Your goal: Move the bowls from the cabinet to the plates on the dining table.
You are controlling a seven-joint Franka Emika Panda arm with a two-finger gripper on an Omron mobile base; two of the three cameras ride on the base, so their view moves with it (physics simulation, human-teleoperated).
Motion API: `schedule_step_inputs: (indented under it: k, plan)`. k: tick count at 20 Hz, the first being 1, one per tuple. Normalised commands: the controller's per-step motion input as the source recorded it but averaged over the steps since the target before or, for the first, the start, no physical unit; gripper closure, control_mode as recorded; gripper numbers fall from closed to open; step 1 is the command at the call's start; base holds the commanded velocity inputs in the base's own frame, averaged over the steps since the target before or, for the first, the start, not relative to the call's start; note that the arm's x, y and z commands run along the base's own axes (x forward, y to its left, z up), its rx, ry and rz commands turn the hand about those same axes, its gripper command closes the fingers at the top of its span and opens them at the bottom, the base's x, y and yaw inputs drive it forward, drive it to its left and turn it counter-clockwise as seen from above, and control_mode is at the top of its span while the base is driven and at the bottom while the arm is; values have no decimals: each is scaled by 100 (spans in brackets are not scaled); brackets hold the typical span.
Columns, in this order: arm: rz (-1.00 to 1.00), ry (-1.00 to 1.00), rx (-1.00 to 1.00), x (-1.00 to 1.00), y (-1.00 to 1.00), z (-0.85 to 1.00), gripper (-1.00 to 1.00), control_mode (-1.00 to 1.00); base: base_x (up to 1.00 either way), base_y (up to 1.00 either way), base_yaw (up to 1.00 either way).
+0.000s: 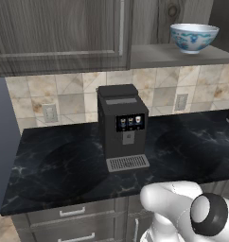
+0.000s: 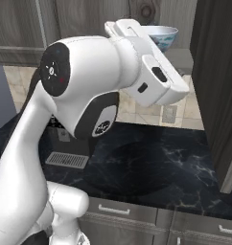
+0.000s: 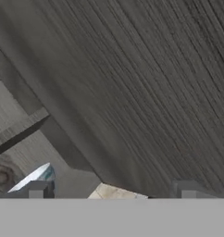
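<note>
A: What's the room like?

B: A kitchen wall of square beige stone tiles (image 1: 69, 94) with two pale sockets, above a black worktop (image 1: 55, 165) veined in white, glossy and flat. Below it run grey drawers (image 1: 69, 215) with slim bar handles.

A: And on the worktop?

B: A boxy black coffee machine (image 1: 122, 125), matte, with a small lit screen and a ribbed metal drip tray at its foot. In the left base view it sits at the centre.

A: Where's the bowl?

B: The round white bowl (image 1: 194, 37) with the blue pattern stands upright on the open shelf of the cabinet (image 1: 59, 38), at about 1 o'clock in the left base view. The cabinet is dark grey-brown, wood-grained, with a panelled door shut to the left of the shelf. In the right base view the bowl's rim peeks out at 12 o'clock behind the arm's white wrist.

A: The gripper?

B: In the hand view the gripper (image 3: 111, 194) has its two dark tips well apart at the bottom edge, jaws spread wide with nothing between them. Streaked wood grain lies ahead of it. A sliver of the bowl's white and blue edge shows at about 8 o'clock, just beside the left tip; whether they touch I cannot tell.

A: The arm itself?

B: Smooth white shells with dark round joints, raised toward the shelf.
</note>
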Motion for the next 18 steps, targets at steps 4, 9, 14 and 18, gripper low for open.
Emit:
schedule_step_inputs:
  k: [4,9,14,18]
  plan:
    - [11,0,-5,-22,49,0,-100,-100,0,0,0]
    - [13,0,-4,-20,46,0,-100,-100,0,0,0]
    - [12,0,-4,-19,46,0,-100,-100,0,0,0]
    - [12,0,-4,-19,46,-1,-100,-100,0,0,0]
